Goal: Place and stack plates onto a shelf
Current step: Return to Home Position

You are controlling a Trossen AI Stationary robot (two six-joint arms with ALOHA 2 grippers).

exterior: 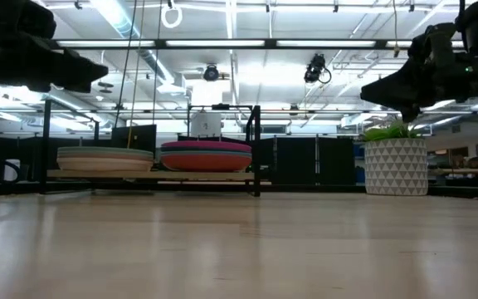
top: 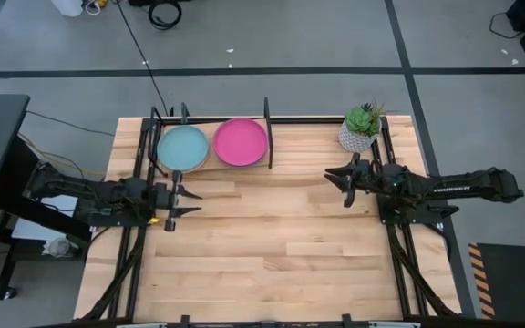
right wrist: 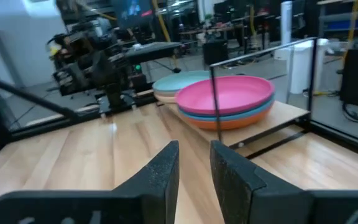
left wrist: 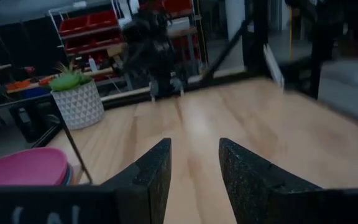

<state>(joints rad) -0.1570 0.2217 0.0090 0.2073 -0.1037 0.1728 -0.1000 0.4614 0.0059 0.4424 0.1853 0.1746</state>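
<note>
high view, shelf [top: 267,132]: sitting at 11 o'clock on the table [top: 272,255], against the far edge. Two stacks are lying side by side on it, filling its width.
high view, tops: pale blue plate [top: 182,148] is topping the 9 o'clock stack, magenta plate [top: 241,142] the 3 o'clock one. Every plate in sight is on the shelf, so stacking looks done to me.
high view, left gripper [top: 196,202]: hovering at 9 o'clock of table centre, near the shelf's near-left corner, not touching it, pointing to 3 o'clock.
high view, right gripper [top: 336,187]: hovering at 2 o'clock, just beside the potted plant [top: 363,128], pointing to 9 o'clock, well apart from the shelf.
low view, left stack [exterior: 104,158]: sitting flat and level. Pale layers, count hard to tell.
low view, right stack [exterior: 206,155]: magenta over teal over orange, rims nesting squarely, no tilt.
low view, both grippers: hanging high above the table at 10 and 2 o'clock, clear of the plates. Reads as parking height, my guess.
left wrist view, fingers [left wrist: 151,177]: spread apart, gripping nothing, bare wood showing in the gap.
right wrist view, fingers [right wrist: 160,177]: parted by a narrower gap, also empty. Both stacks are sitting ahead on the shelf.
why: jaws are empty and standing off because nothing is left to carry, I'd judge. Only homing remains.
</note>
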